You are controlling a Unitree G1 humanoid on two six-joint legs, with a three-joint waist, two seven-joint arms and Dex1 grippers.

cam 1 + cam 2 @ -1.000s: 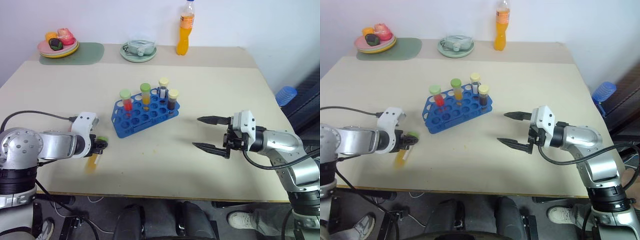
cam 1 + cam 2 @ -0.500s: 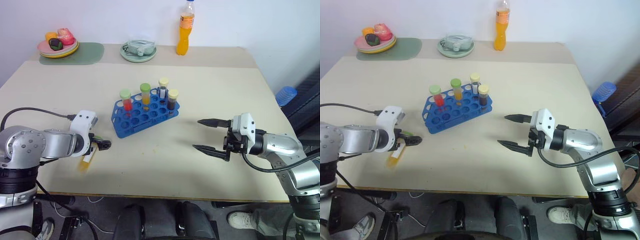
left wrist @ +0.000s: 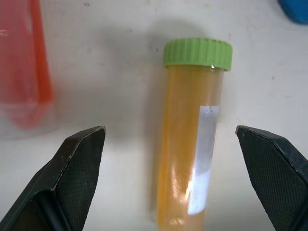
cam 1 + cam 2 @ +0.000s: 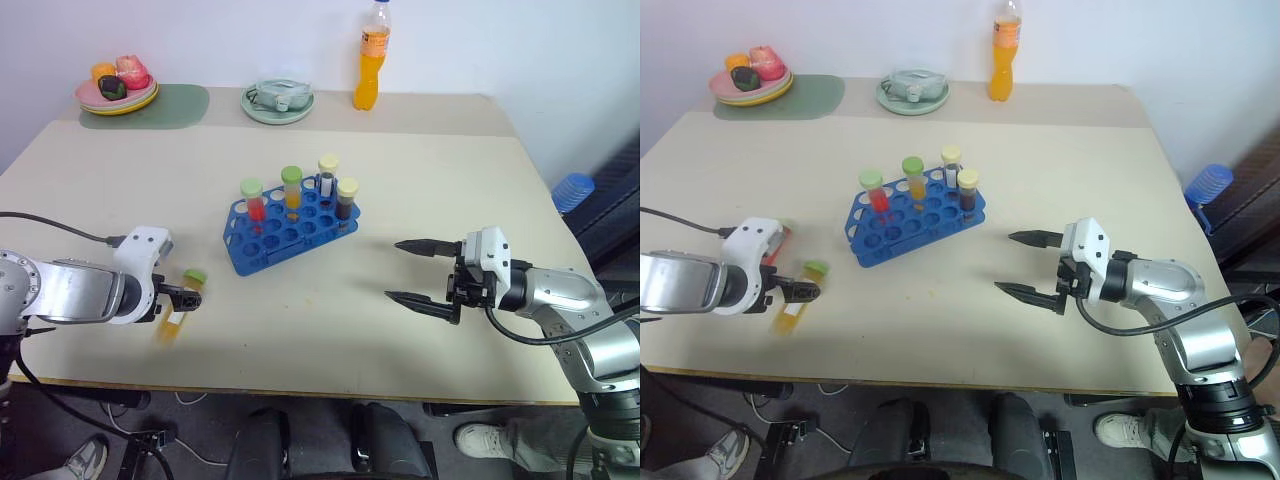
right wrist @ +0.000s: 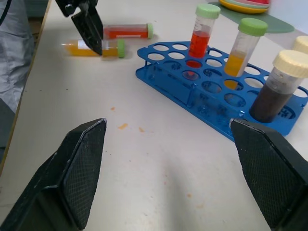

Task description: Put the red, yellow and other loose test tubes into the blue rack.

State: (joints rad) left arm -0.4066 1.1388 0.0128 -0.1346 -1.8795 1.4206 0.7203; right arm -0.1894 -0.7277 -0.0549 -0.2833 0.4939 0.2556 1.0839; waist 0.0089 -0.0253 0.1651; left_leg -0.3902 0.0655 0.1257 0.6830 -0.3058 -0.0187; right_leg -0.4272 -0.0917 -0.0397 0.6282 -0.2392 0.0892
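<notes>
The bright blue plastic rack with its grid of round holes (image 4: pixel 290 233) sits a little above and left of the picture's centre in the left eye view, on the pale beige table (image 4: pixel 420 180), and four capped tubes stand upright in its far holes, so those look done. Two loose tubes lie flat at the lower left: a yellow-orange clear plastic tube with a green screw cap (image 3: pixel 191 130) and, just beside it, a red-orange tube with a green cap (image 5: pixel 127 31). The left gripper (image 3: pixel 178 180) hangs over the yellow tube with its black fingers spread wide to either side and touching nothing, which reads as lining up for a pinch across the barrel. The right gripper (image 4: pixel 412 271), at the lower right, is also spread wide and empty, held well apart from the rack, probably parked so the left arm has room.
</notes>
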